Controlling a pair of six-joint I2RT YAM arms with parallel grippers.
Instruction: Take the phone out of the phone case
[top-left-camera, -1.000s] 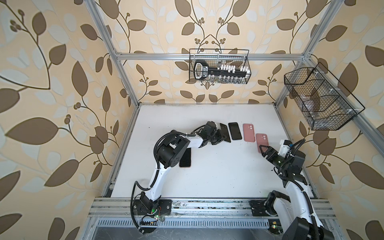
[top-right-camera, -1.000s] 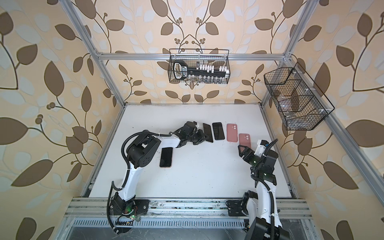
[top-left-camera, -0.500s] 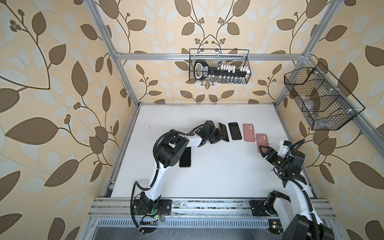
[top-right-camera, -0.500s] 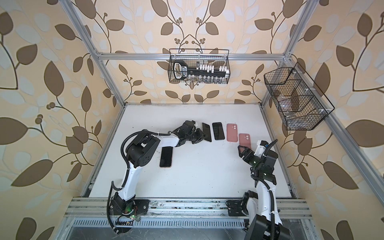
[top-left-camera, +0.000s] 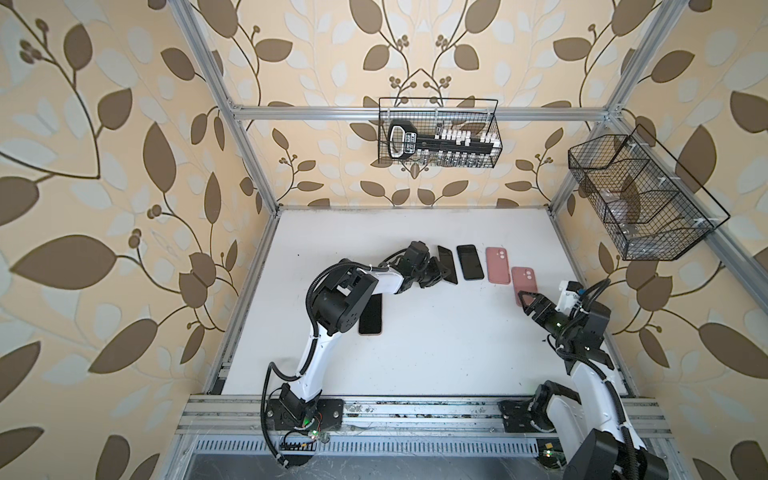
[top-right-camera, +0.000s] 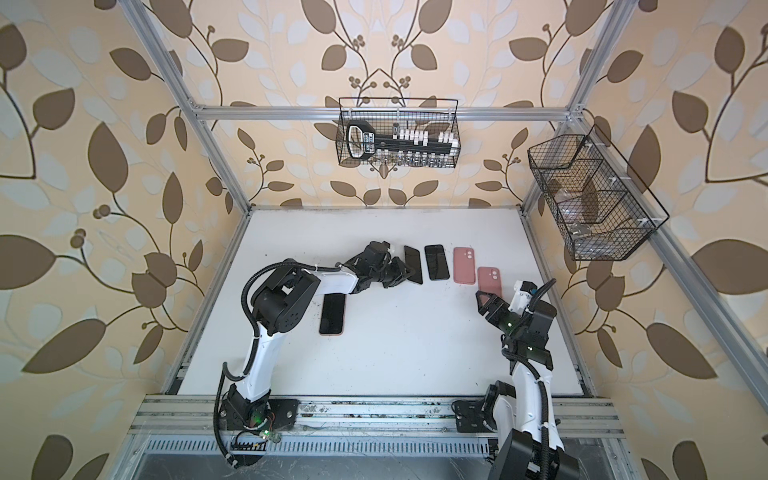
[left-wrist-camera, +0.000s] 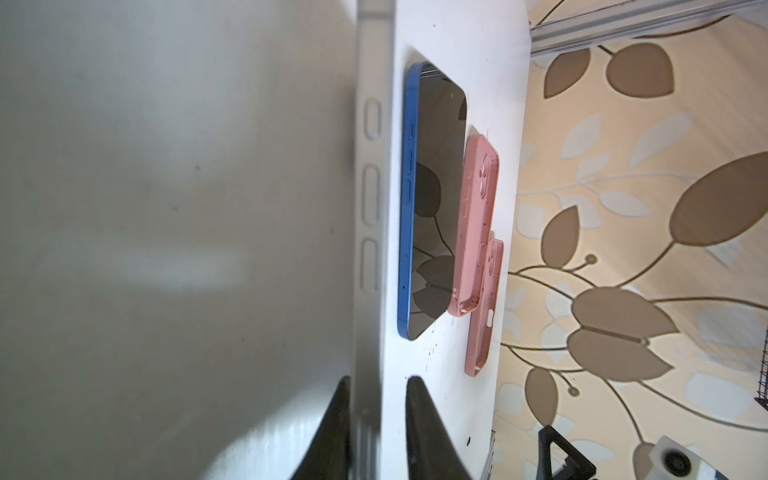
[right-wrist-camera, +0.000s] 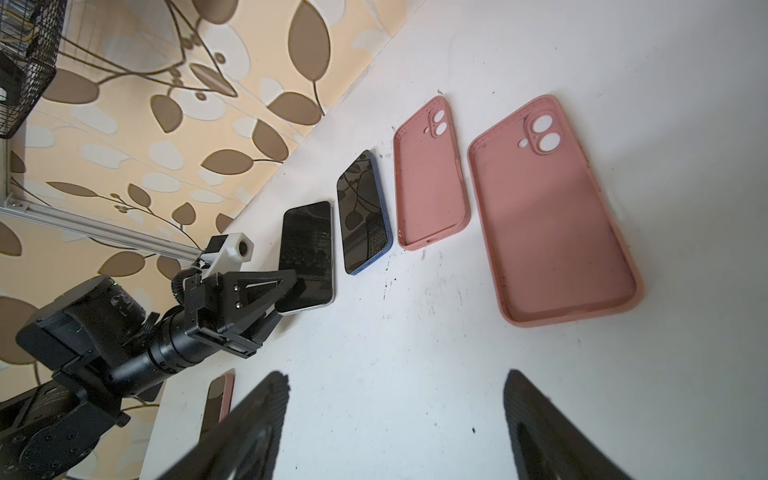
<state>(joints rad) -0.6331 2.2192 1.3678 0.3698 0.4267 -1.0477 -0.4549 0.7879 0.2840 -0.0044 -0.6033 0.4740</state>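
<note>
A white table (top-left-camera: 415, 357) stood inside a wallpapered booth, seen from above, with two robot arms reaching in from the front rail. Three phones and two empty pink cases lay on it.

Four of these formed a row across the middle, side by side and not touching. They were a silver phone (top-left-camera: 447, 264), a blue phone (top-left-camera: 470, 262), the far pink case (top-left-camera: 498, 265) and the near pink case (top-left-camera: 524, 284), both cases hollow side up. The third phone, the cased phone (top-left-camera: 370, 316), lay apart to the left in its own pink case. It was screen up and partly hidden by the left arm's elbow.

The left gripper (right-wrist-camera: 293, 293) sat at the silver phone's near corner, jaws parted only slightly, one on each side of the phone's edge. In the left wrist view, bare table showed between one of its fingers (left-wrist-camera: 419, 415) and the phone. The right gripper (right-wrist-camera: 397, 376) hung over the table just in front of the near pink case, jaws wide apart and empty.

The front half of the table between the arms was bare. A strip of table separated the near pink case from the right edge. Two wire baskets hung on the walls, the back basket (top-left-camera: 438, 133) and the side basket (top-left-camera: 640, 199).
</note>
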